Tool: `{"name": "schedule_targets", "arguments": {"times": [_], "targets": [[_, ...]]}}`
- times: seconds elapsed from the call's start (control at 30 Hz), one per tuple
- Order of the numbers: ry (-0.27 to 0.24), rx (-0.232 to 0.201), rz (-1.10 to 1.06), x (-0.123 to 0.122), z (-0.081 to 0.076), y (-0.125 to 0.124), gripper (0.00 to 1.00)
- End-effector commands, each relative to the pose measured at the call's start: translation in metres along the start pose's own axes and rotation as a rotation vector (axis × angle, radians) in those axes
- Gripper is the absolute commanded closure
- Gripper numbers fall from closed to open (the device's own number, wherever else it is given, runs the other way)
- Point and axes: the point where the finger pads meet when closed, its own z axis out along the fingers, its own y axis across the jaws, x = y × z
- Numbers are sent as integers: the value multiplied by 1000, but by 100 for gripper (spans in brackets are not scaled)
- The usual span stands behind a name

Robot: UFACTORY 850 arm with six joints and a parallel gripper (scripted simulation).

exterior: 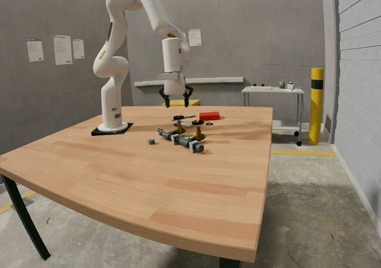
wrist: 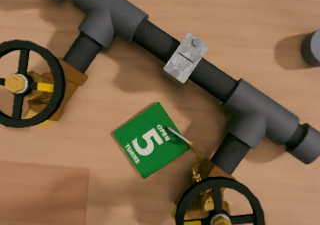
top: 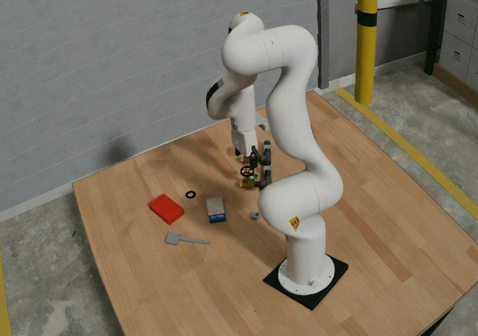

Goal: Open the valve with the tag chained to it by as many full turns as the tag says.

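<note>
A grey pipe [wrist: 190, 70] lies on the wooden table with two brass valves branching off it, each with a black handwheel. A green tag [wrist: 150, 140] reading "OPEN 5 TURNS" is chained to the valve at the bottom of the wrist view [wrist: 217, 205]. The other valve [wrist: 22, 82] is at the left. In the exterior view the tagged valve [exterior: 178, 117] is the left one and the other valve [exterior: 197, 122] is to its right. My gripper [exterior: 175, 105] hangs open and empty a short way above the valves, pointing straight down; it also shows in the top view [top: 245, 153].
A small grey cylinder [top: 255, 215] stands near the pipe's end. A blue and grey box [top: 215, 210], a black ring [top: 190, 194], a red block [top: 166, 207] and a grey paddle-shaped tool [top: 185, 239] lie to one side. My own base [top: 305, 274] is nearby.
</note>
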Motion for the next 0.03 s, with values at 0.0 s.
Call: {"name": "schedule_targets", "arguments": {"times": [0.0], "targets": [[0,2,0,0,-1,-1,0]]}}
